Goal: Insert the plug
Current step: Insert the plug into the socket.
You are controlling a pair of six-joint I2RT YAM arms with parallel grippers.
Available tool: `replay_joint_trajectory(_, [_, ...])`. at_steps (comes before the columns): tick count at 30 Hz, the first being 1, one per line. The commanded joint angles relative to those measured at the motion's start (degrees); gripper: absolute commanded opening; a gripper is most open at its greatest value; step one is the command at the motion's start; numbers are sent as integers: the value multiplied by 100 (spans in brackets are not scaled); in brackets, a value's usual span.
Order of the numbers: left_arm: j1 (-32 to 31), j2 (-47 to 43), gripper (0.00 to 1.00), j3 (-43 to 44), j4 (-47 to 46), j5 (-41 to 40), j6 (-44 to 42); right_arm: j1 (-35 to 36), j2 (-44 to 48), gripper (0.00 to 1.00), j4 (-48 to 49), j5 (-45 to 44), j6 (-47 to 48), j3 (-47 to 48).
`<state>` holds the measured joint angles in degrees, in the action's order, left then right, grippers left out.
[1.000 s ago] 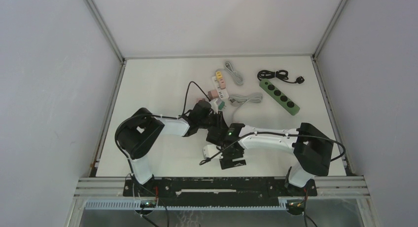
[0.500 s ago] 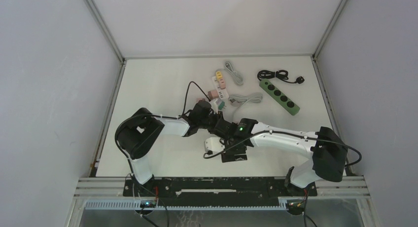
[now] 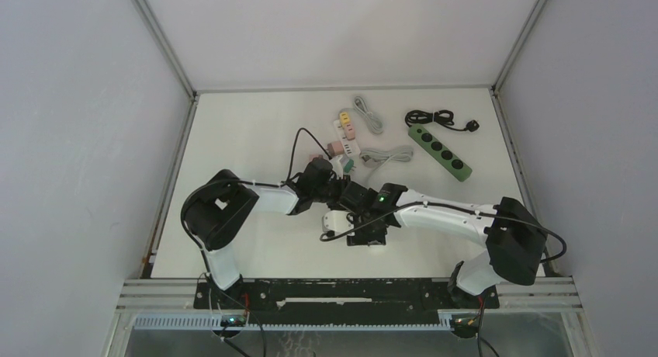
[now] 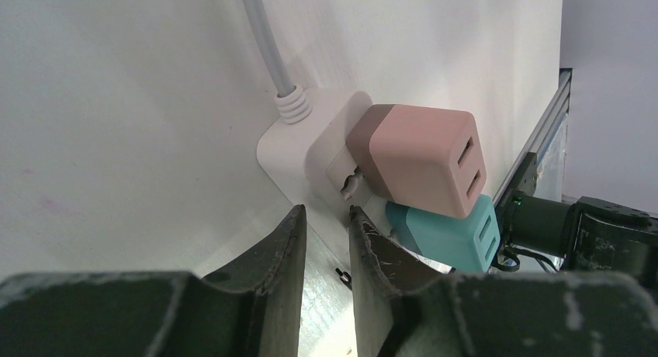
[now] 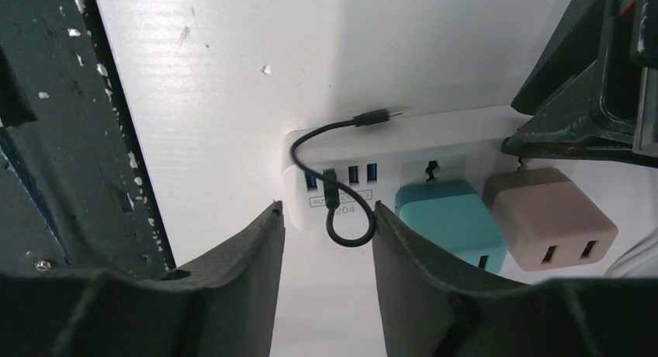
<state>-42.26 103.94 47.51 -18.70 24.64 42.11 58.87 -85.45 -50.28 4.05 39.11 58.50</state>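
**Black plug sits in the white strip's USB row, right gripper half open around it**

The white power strip point(image 5: 434, 140) lies on the table point(image 3: 256, 132) near its middle, towards the 6 o'clock edge, with both arms meeting over it. In the right wrist view, four USB ports run along the strip's face. The plug point(image 5: 330, 188) of a short black cable point(image 5: 310, 140) stands in the second port from the left, and it looks pushed in. From the plug the cable loops down towards 6 o'clock, then swings up past the strip's left end. Its other, small connector lies loose on top of the strip at 12 o'clock.

The right gripper point(image 5: 326, 213) has its fingers about half open and closing, one on each side of the plug and the loop, touching neither.

At 3 o'clock from the ports a teal charger point(image 5: 446, 217) is plugged in, and a pink charger point(image 5: 551, 217) sits just beside it, further right.

The left gripper point(image 4: 326, 213) is at the strip's far edge, by the pink charger. Its fingers are nearly together, with a thin gap that the strip's corner dips towards. I cannot tell whether they pinch that edge.

Well apart, at 2 o'clock from the white strip, lies a green power strip point(image 3: 440, 151) with its black cord point(image 3: 434, 118) coiled beyond it. More small adapters point(image 3: 346, 128) and grey cables point(image 3: 369, 113) lie at 12 o'clock.
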Motion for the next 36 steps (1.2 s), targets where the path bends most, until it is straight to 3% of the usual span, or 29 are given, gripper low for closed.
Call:
replay_joint_trajectory(1, [-17, -112, 31, 287, 7, 41, -30, -97, -63, 49, 316, 215, -2, -89])
replay_joint_trajectory(6, [-19, -95, 31, 296, 15, 49, -36, -142, -152, 45, 398, 263, 50, -149])
replay_joint_trajectory(21, [-19, -67, 30, 333, 19, 67, -31, -212, -471, 1, 437, 393, 238, -426])
replay_joint_trajectory(28, [-19, -49, 29, 344, 23, 67, -36, -232, -414, 0, 371, 480, 278, -459])
replay_joint_trajectory(29, [-19, -56, 29, 340, 20, 67, -36, -224, -351, 0, 384, 490, 274, -454])
replay_joint_trajectory(32, [-19, -85, 30, 336, 26, 52, -44, -161, -148, 31, 459, 429, 183, -433])
replay_joint_trajectory(36, [-19, -164, 34, 342, 95, -17, -74, -39, 117, 56, 429, 351, 81, -336])
